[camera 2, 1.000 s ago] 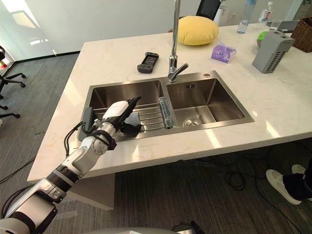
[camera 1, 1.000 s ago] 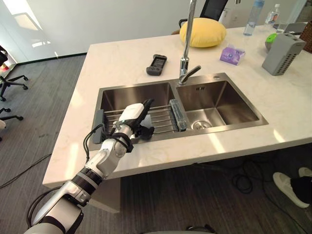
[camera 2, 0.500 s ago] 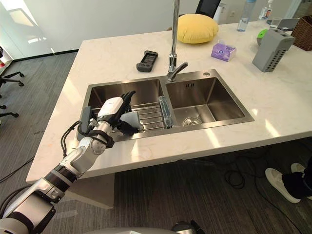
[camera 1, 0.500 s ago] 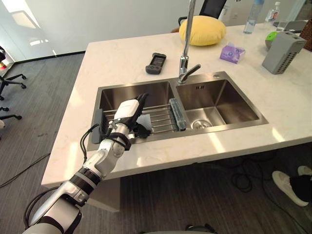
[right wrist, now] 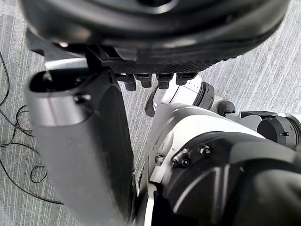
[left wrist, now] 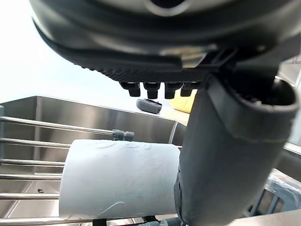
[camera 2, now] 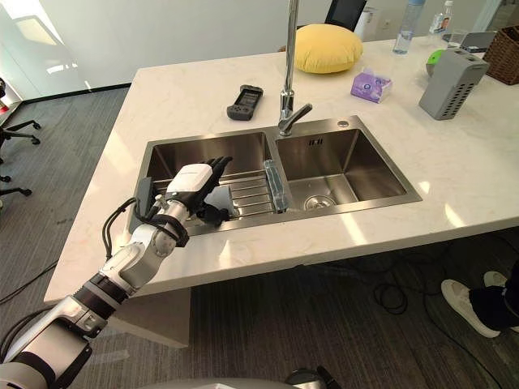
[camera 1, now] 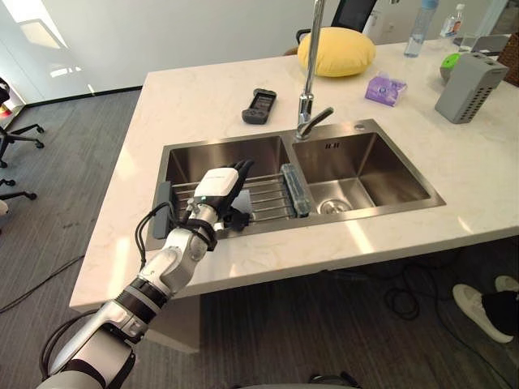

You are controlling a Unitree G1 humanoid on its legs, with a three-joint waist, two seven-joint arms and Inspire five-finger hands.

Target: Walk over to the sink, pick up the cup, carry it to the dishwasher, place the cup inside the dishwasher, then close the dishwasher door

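A pale grey cup [left wrist: 120, 181] lies on its side on the wire rack [camera 1: 269, 198] across the left basin of the steel sink [camera 1: 366, 130]. My left hand [camera 1: 217, 185] hovers just over the cup, open, with straight fingers [left wrist: 155, 89] reaching past it and the thumb [left wrist: 225, 155] down beside its end. From the eye views the hand covers most of the cup. My right hand [right wrist: 155, 37] is open, hanging low over the carpeted floor.
A tall faucet [camera 1: 308, 97] stands behind the sink's divider. On the counter lie a black remote [camera 1: 260, 106], a yellow cushion [camera 1: 336, 53], a purple tissue pack [camera 1: 386, 89] and a grey box [camera 1: 470, 87]. A person's shoe [camera 1: 478, 312] is at the lower right.
My left hand has stayed over the cup, still covering it in the eye views. The cup has stayed on the rack.
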